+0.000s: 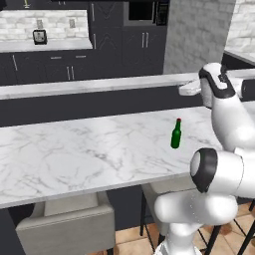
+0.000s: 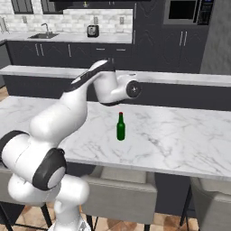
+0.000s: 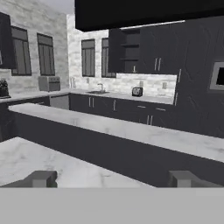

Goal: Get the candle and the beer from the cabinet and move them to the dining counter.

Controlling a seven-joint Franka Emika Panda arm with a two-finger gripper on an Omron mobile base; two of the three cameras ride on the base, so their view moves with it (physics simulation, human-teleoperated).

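Observation:
The beer (image 1: 176,134), a small dark-green bottle with a red cap, stands upright on the white marble dining counter (image 1: 74,154); it also shows in the right base view (image 2: 120,127). My gripper (image 3: 113,179) hovers above the counter, behind and above the bottle and apart from it. It is open, its fingertips (image 3: 41,178) are spread wide with nothing between them, and it faces the far kitchen wall. There the black upper cabinet (image 3: 127,52) stands open with bare-looking shelves. A thin pale stick (image 3: 134,68) on its lower shelf may be the candle; it is too small to tell.
A raised marble-topped ledge (image 1: 99,84) runs along the counter's far side. Beige stools (image 1: 64,224) (image 2: 122,194) stand under the near edge. Across the room are the worktop with a sink (image 2: 45,35) and a toaster (image 2: 93,30), and black lower cabinets.

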